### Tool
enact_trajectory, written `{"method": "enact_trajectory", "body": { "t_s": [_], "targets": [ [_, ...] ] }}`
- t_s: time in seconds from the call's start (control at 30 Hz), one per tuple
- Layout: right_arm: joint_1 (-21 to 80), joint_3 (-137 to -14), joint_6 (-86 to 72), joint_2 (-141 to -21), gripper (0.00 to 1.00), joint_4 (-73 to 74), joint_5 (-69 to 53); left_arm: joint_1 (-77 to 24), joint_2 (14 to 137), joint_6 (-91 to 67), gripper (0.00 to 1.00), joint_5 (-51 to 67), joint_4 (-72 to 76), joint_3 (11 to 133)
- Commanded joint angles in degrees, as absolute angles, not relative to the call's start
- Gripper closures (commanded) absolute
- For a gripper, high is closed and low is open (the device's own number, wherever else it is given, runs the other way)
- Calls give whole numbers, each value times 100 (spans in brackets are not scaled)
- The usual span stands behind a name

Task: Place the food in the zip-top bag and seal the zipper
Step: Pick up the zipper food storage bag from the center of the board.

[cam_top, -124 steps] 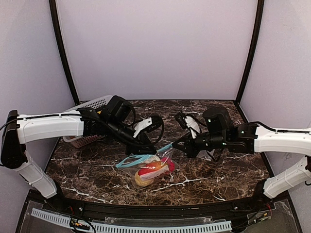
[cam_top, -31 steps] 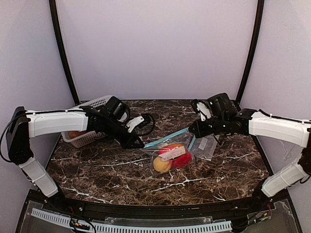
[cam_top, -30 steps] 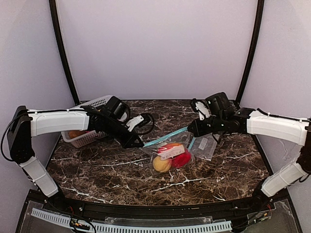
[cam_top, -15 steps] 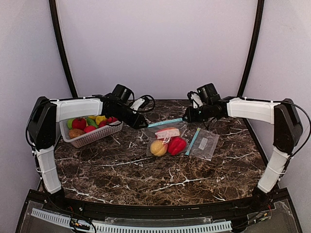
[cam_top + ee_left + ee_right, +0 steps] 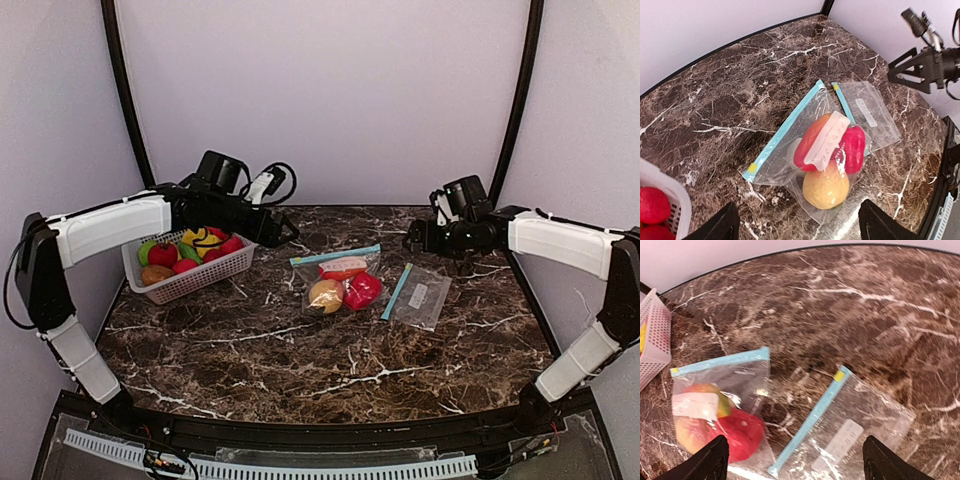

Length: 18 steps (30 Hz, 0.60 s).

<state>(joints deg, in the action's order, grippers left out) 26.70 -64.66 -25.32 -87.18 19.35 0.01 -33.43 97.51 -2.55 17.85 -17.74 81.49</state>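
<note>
Food (image 5: 360, 291) in red, orange and yellow lies inside the zip-top bag (image 5: 308, 272), flat at the middle of the table (image 5: 300, 370). The left gripper (image 5: 285, 228) hangs beside the white basket (image 5: 200, 282) at the left edge. The right gripper (image 5: 412, 240) is near the far right corner. Both have their jaws spread wide, grasping nothing. A second bag (image 5: 420, 297) lies just beside the filled one.

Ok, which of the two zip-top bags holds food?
The left bag, nearer the basket: red and yellow pieces inside. The right bag lies flat and empty.
</note>
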Motion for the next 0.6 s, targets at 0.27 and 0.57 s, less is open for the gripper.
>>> {"method": "enact_trajectory", "body": {
  "t_s": [0.27, 0.57],
  "targets": [
    [2364, -4528, -3735, -8032, 20, 2166, -180, -3331, 7396, -1885, 14, 1566, -1115, 5874],
    [2240, -4540, -3997, -8556, 33, 1917, -165, -3331, 6896, -2145, 14, 1393, -1242, 5511]
  ]
}}
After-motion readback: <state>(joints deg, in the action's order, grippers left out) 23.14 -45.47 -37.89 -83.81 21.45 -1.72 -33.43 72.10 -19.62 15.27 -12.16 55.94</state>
